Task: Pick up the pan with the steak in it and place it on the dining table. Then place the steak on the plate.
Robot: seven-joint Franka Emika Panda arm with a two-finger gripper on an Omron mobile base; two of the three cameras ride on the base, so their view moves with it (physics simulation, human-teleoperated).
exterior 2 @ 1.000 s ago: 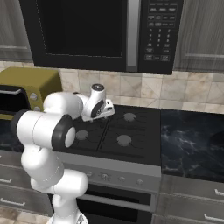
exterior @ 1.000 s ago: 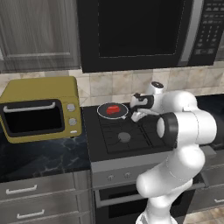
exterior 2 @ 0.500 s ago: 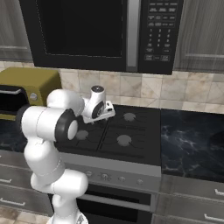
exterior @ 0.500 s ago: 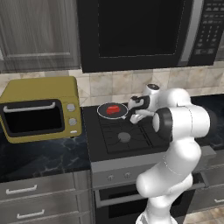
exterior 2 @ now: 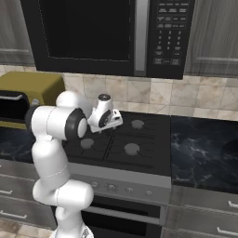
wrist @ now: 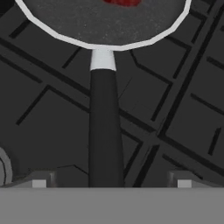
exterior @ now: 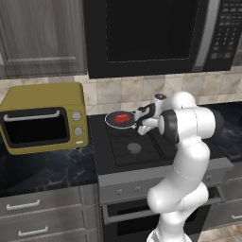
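- Pan (exterior: 121,119) on the far left burner of the stove (exterior: 142,151), steak (exterior: 122,117) lying inside it.
- Gripper (wrist: 111,181) low over the pan's handle (wrist: 103,131), fingers (wrist: 39,180) spread wide, one on each side of the handle and well apart from it, holding nothing.
- Hand at the pan's right edge in the left base view.
- Yellow toaster oven (exterior: 43,117) on the bench (exterior: 42,168) left of the stove; microwave (exterior: 156,35) above.

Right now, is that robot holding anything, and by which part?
Nothing yet. Its open jaws sit on either side of the pan handle, not closed on it.
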